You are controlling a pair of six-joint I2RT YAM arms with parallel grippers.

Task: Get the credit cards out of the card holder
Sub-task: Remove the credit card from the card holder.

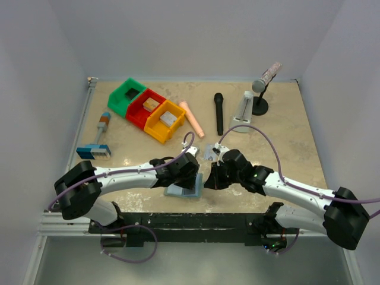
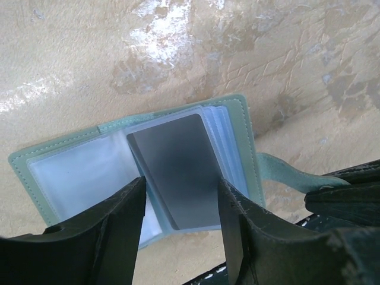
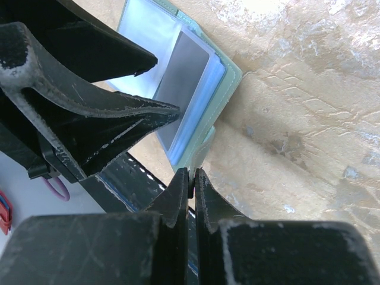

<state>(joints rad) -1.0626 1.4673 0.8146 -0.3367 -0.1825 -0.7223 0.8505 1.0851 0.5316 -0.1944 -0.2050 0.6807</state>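
Observation:
The pale teal card holder [image 2: 71,172] lies open on the table near the front edge, also seen from above [image 1: 183,191]. A dark grey card [image 2: 178,172] sits in a clear inner pocket on its right half. My left gripper [image 2: 181,184] is open, one finger on each side of that card's near end, hovering over the holder [image 1: 189,175]. My right gripper [image 3: 192,173] is shut on the holder's strap tab [image 2: 279,169] at its right edge [image 1: 209,181]. A small silvery printed card [image 1: 211,153] lies on the table behind the right gripper. The golden-tan card is hidden.
Green [image 1: 126,95], red [image 1: 144,107] and orange [image 1: 165,120] bins stand at the back left. A pink cylinder [image 1: 192,117], black microphone [image 1: 218,113], white stand [image 1: 245,108] and desk microphone [image 1: 264,83] lie behind. A striped block [image 1: 94,152] sits left. The black front rail [image 1: 190,222] is close.

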